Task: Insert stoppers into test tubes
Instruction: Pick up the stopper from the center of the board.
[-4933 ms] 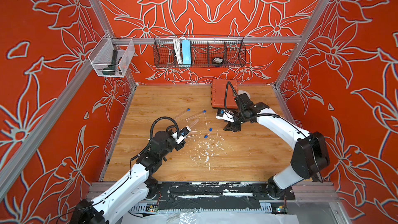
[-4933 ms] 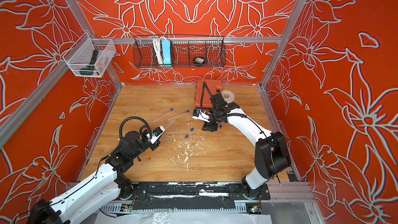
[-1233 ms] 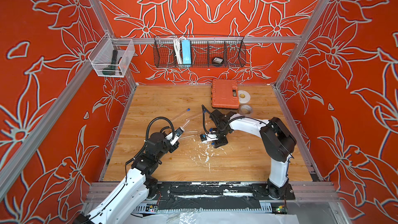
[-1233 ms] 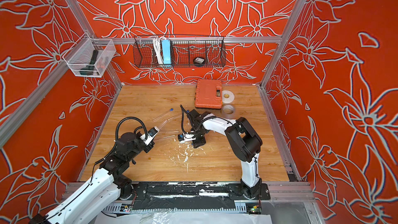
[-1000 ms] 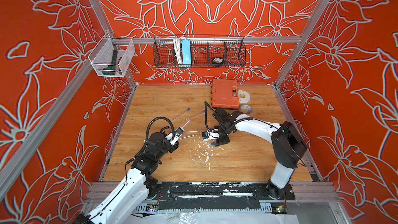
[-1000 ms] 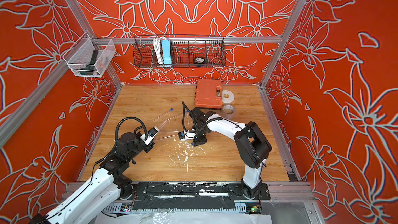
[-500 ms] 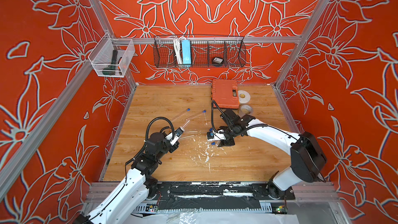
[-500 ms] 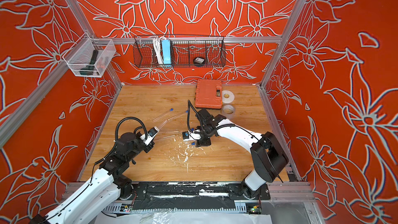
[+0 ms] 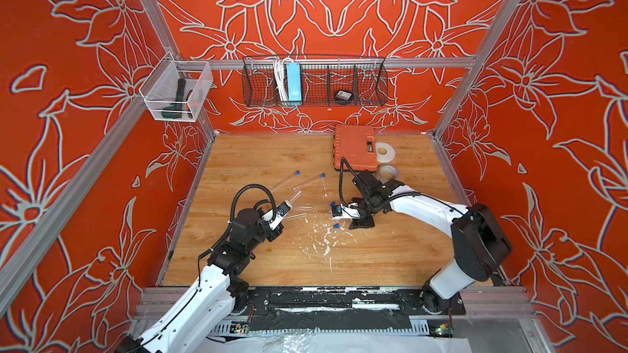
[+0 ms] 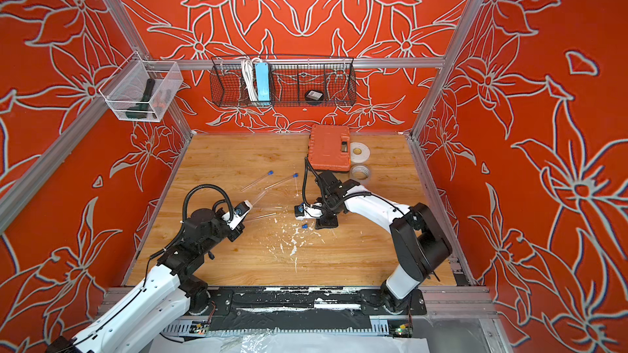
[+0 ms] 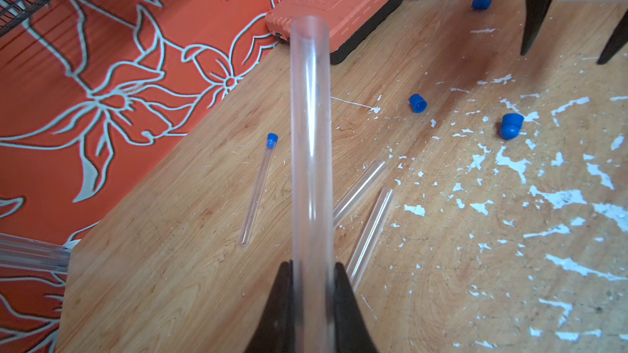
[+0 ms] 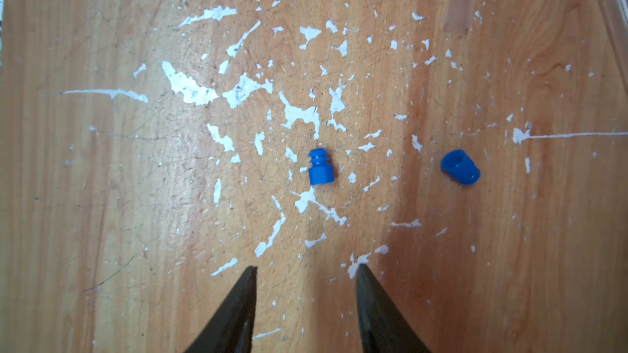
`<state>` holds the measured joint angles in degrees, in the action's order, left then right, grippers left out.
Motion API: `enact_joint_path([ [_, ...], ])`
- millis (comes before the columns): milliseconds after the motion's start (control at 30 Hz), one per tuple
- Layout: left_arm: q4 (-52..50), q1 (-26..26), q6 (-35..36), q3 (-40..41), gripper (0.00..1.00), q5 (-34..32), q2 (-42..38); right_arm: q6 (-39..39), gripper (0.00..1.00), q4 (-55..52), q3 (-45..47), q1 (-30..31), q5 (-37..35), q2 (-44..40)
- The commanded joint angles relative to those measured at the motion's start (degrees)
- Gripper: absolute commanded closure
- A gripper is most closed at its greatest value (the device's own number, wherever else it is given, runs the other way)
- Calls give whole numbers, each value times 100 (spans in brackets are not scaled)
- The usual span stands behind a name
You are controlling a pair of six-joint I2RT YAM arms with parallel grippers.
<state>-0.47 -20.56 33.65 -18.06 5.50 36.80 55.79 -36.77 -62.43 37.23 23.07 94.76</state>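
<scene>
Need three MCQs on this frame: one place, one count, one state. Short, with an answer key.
1. The orange case sits:
A. by the far wall, beside the tape rolls
B. at the near edge
C. dead centre

2. Count of stoppered tubes lying down:
A. one
B. two
C. four

3. The left fingers are:
A. open, empty
B. shut on a clear tube
C. out of view

Key:
1 A: both top views show the case at the back with the rolls alongside.
2 B: two lying tubes show a blue end in both top views.
3 B: the left wrist view shows both fingers pressed on the tube.
</scene>
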Motion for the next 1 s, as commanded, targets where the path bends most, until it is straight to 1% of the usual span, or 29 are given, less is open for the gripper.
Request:
enact_joint_path([
  [0, 48, 43, 36, 52, 100, 110, 11, 166, 52, -140, -294, 147, 130, 279],
  [100, 14, 50, 54, 63, 100, 101, -13, 76, 52, -8, -413, 194, 231, 464],
  [300, 3, 52, 54, 75, 100, 96, -50, 301, 53, -81, -492, 284, 215, 766],
  [433, 27, 52, 63, 84, 100, 114, -32, 294, 56, -13, -558, 325, 93, 958],
  [800, 29, 58, 133, 77, 100, 109, -11, 213, 59, 87, -699, 415, -41, 1239],
  [967, 31, 61, 142, 102, 100, 100, -23, 230, 64, -5, -761, 437, -46, 1330],
])
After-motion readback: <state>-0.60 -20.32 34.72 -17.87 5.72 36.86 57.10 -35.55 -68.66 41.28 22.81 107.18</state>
